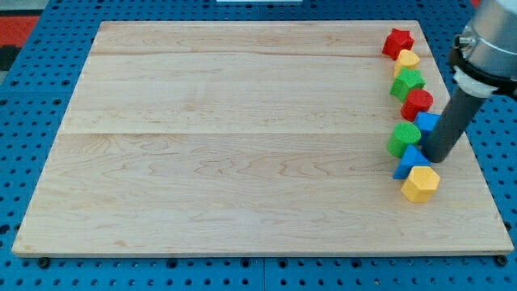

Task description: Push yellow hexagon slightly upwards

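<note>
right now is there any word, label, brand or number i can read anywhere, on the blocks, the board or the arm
None: no text, number or logo can be read in this view.
The wooden board is bare wood grain.
The blocks, such as the yellow hexagon and red star, have plain faces.
My tip and its rod carry no marking.
</note>
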You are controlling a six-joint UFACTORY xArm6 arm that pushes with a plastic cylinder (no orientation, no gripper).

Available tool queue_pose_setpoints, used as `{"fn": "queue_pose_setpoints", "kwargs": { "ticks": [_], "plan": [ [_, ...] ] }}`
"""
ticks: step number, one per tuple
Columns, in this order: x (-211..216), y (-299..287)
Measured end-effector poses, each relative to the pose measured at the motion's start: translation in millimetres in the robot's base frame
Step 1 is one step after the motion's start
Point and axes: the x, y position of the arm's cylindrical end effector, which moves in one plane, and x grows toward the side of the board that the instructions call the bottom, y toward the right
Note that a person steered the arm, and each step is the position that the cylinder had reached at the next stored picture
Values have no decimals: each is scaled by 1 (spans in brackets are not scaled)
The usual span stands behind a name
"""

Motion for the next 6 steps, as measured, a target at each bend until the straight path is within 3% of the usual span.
{"fn": "queue_pose_setpoints", "kwargs": {
  "ticks": [3,4,5,6],
  "plan": [
    [-4,-15],
    [16,22],
    [65,46],
    [83,23]
  ]
}}
